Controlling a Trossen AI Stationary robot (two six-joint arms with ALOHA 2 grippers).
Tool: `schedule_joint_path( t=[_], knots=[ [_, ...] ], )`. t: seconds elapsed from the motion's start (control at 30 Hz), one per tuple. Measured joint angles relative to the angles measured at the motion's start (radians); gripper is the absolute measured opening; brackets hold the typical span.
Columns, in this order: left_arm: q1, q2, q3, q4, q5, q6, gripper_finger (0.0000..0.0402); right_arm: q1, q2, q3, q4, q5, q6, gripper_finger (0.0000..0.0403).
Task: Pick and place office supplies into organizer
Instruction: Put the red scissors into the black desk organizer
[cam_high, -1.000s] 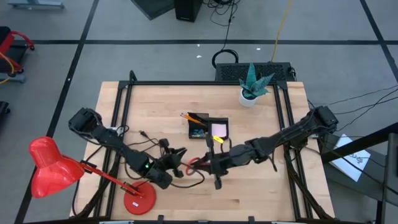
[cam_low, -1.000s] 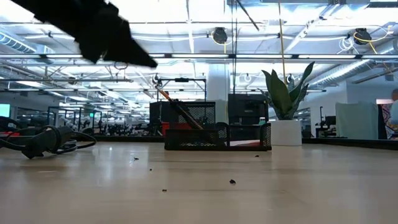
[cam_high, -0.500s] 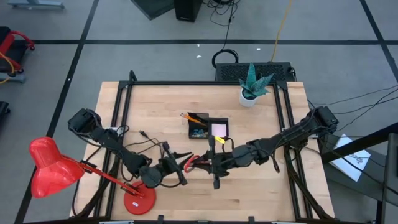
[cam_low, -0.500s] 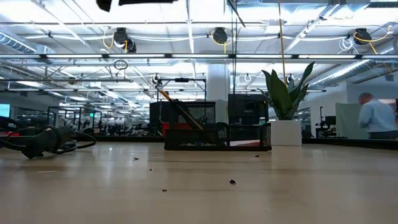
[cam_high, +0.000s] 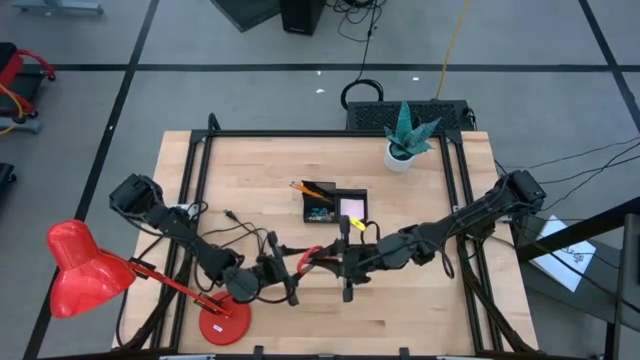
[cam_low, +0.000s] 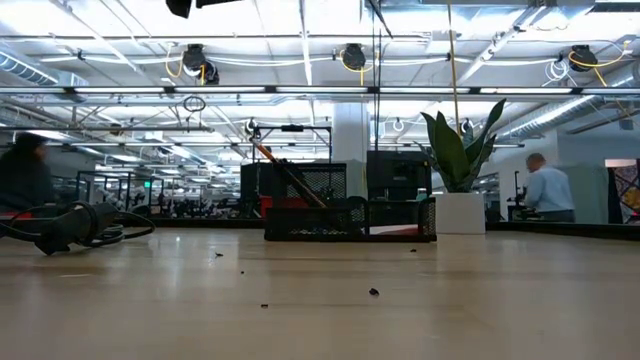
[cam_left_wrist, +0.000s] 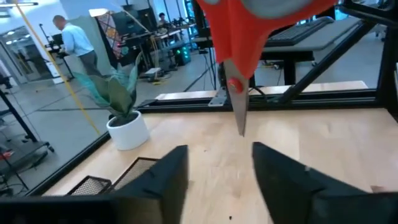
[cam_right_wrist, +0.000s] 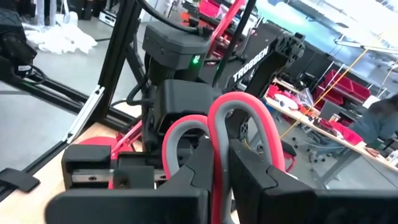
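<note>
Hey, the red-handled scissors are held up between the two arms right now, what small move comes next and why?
Probably bring the left tool in to take the scissors. Its fingers stand open, clear of the blade tip, while the right tool is shut on a handle loop of the red-handled scissors, so the left can carry them to the black mesh organizer.

The organizer (cam_low: 350, 220) sits mid-table with a plant pot (cam_low: 460, 213) beside it and cables (cam_low: 70, 225) just to the left.

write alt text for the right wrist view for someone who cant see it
The right gripper is shut on the grey-lined handle loops of red-handled scissors, holding them upright. Just beyond sits the black left arm with a green light, and a cluttered workshop behind.
</note>
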Motion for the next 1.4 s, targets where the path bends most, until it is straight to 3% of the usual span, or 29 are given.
schedule_joint_path(
  t=[0.23, 0.47, 0.67, 1.1, 1.23, 1.4],
  knots=[
    [0.003, 0.000, 0.000, 0.131, 0.005, 0.139, 0.0270, -0.008, 0.000, 0.000, 0.043, -0.001, -0.001, 0.0025],
    [0.015, 0.000, 0.000, 0.227, 0.091, 0.159, 0.0282, -0.023, 0.009, 0.000, 0.050, -0.001, -0.003, 0.0025],
    [0.049, 0.000, 0.000, 0.246, 0.116, 0.090, 0.0259, -0.029, 0.009, 0.000, 0.052, -0.001, -0.001, 0.0025],
    [0.063, 0.000, 0.000, 0.371, 0.134, 0.147, 0.0202, -0.029, 0.009, 0.000, 0.045, -0.001, -0.001, 0.0026],
    [0.064, 0.000, 0.000, 0.367, 0.136, 0.146, 0.0158, -0.029, 0.009, 0.000, 0.046, 0.001, -0.002, 0.0026],
    [0.063, 0.000, 0.000, 0.349, 0.113, 0.145, 0.0068, -0.029, 0.007, 0.000, 0.046, 0.024, -0.008, 0.0027]
  ],
)
